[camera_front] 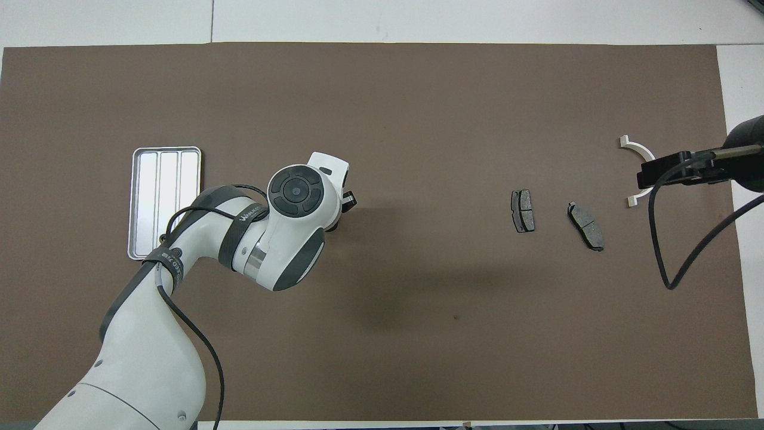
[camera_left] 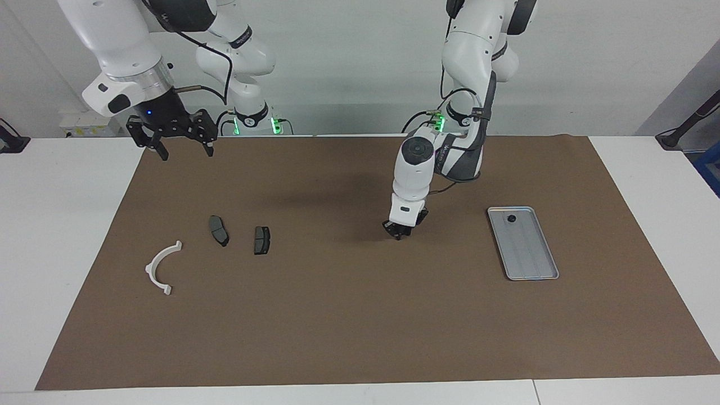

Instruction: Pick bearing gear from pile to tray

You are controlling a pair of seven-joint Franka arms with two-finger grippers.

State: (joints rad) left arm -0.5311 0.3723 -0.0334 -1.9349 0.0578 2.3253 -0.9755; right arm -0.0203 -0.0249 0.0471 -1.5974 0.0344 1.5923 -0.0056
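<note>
Bearing gear [camera_left: 511, 218]: one small black round piece is seen inside the tray [camera_left: 529, 256], at the tray's end nearer to the robots. The tray is laid flat on the brown mat [camera_left: 337, 326], well apart from the left gripper [camera_left: 398, 235] and toward the left arm's end of the table from it.

The left gripper is lowered to the mat near the table's middle and is pointed straight down. Its claw is drawn narrow, with the tips brought close together at the mat's surface. Whether a second round piece is caught between them cannot be told, as the spot is covered by the wrist in the overhead view.

Two dark brake pads [camera_left: 219, 230] [camera_left: 261, 240] are found side by side, toward the right arm's end of the table from the left gripper. The white curved arc [camera_left: 151, 267] is placed just past them, farther from the robots.

The right gripper [camera_left: 181, 147] is held raised over the right arm's end of the mat, waiting, its claw spread wide with nothing in it.
</note>
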